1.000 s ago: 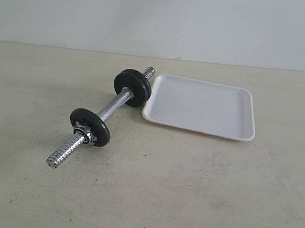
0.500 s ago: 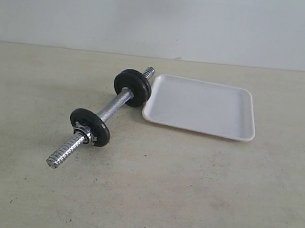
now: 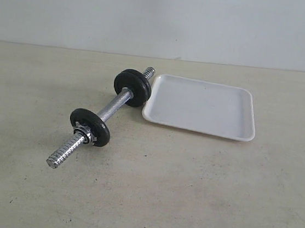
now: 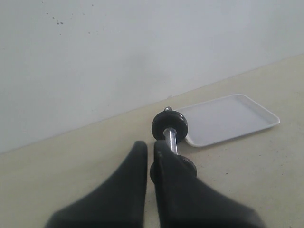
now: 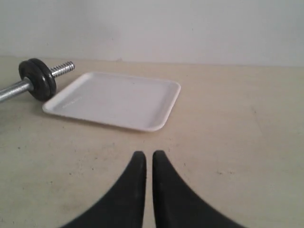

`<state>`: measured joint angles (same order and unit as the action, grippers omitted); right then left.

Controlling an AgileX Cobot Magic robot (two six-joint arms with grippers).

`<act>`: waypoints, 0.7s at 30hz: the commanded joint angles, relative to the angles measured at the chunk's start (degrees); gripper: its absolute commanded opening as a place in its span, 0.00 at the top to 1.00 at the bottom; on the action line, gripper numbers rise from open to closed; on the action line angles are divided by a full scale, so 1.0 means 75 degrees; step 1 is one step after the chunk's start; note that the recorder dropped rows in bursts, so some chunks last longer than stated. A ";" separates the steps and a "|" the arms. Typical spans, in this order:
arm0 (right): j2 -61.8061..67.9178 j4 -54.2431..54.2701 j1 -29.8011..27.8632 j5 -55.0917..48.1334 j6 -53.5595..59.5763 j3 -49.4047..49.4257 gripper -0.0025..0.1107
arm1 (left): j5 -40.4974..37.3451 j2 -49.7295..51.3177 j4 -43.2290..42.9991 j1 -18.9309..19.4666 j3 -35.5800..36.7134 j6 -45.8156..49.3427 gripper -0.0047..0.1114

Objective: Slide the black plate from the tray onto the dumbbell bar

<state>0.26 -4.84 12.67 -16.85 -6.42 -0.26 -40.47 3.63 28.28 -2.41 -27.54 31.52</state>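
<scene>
Exterior view shows the tray bare and the plate seemingly on the bar, ahead of the left gripper and right gripper, both closed tight and empty, so the task looks done.

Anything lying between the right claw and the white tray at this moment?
Nothing. In the right wrist view, only bare tabletop separates the shut right claw from the tray.

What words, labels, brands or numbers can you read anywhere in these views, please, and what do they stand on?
None: no text can be read in any view.
The tray, the dumbbell bar, its black discs and the table show no lettering; any marks cast into the discs are too small to tell.
</scene>
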 commanded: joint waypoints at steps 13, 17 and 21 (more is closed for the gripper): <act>-0.0034 -0.0361 -0.1003 -0.0548 -0.0270 0.0035 0.94 | 0.0002 -0.0046 0.0080 0.0016 0.0068 -0.0061 0.92; -0.0034 -0.0417 -0.1003 -0.0548 -0.0270 0.0035 0.94 | 0.0002 -0.0046 0.0080 0.0016 0.0068 -0.0061 0.92; -0.0034 -0.0417 -0.1003 -0.0548 -0.0270 0.0035 0.94 | 0.0002 -0.0046 0.0080 0.0016 0.0068 -0.0061 0.92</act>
<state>0.26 -7.38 5.37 -21.09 -8.24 0.01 -40.47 3.63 28.28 -2.41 -27.54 31.52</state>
